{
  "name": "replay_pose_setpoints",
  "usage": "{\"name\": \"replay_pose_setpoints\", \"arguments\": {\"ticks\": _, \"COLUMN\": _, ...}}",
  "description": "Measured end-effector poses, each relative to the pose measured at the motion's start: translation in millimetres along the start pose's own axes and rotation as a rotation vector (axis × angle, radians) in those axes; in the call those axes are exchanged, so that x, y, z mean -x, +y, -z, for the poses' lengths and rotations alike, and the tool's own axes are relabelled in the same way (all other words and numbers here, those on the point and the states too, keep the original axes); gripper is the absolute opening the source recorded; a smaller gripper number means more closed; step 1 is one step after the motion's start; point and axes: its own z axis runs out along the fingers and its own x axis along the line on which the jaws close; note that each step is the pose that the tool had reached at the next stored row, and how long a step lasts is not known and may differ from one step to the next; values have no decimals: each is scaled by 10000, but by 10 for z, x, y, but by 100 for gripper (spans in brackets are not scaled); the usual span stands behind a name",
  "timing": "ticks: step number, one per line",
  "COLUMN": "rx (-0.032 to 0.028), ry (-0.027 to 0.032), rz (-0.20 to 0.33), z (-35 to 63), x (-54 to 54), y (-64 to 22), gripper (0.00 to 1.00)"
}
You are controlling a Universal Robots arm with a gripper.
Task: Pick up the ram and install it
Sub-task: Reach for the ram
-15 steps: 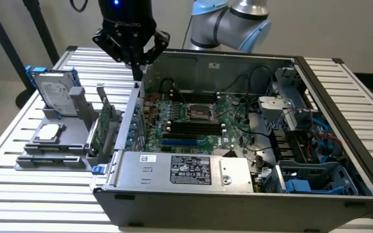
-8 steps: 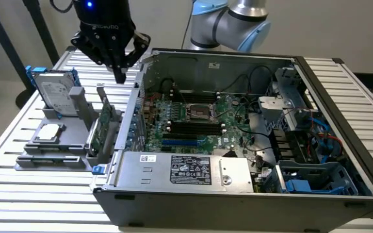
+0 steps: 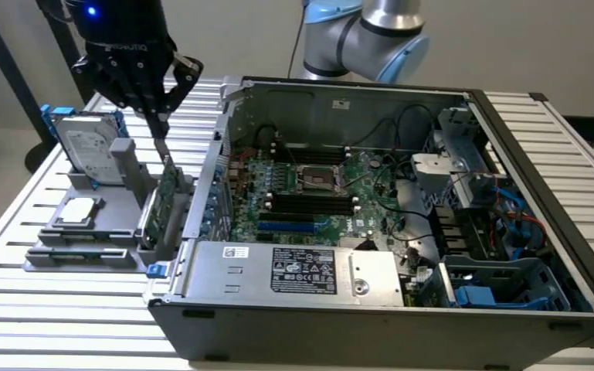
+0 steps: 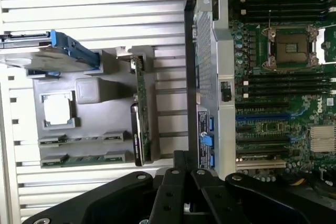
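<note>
i'm at the approach step: claw (image 3: 161, 135) pinched shut and empty, upper left in the exterior view, over the holder (image 3: 101, 209). the ram (image 4: 84, 159) lies, i think, in its front slot, untouched. a grasp calls for open jaws lined along it.

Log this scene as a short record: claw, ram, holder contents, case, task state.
claw: shut, nothing visibly in it, hanging over the gray holder near the expansion card
ram: lying in a slot of the holder, apart from the claw
holder also carries: hard drive, processor chip
case: open, memory slots look empty
task state: ram not yet picked up
</note>
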Motion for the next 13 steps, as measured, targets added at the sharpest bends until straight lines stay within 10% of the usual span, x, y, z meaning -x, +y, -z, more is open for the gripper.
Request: {"name": "replay_pose_setpoints", "arguments": {"ticks": 13, "rx": -1, "ry": 1, "rz": 0, "z": -1, "x": -579, "y": -169, "gripper": 11}}
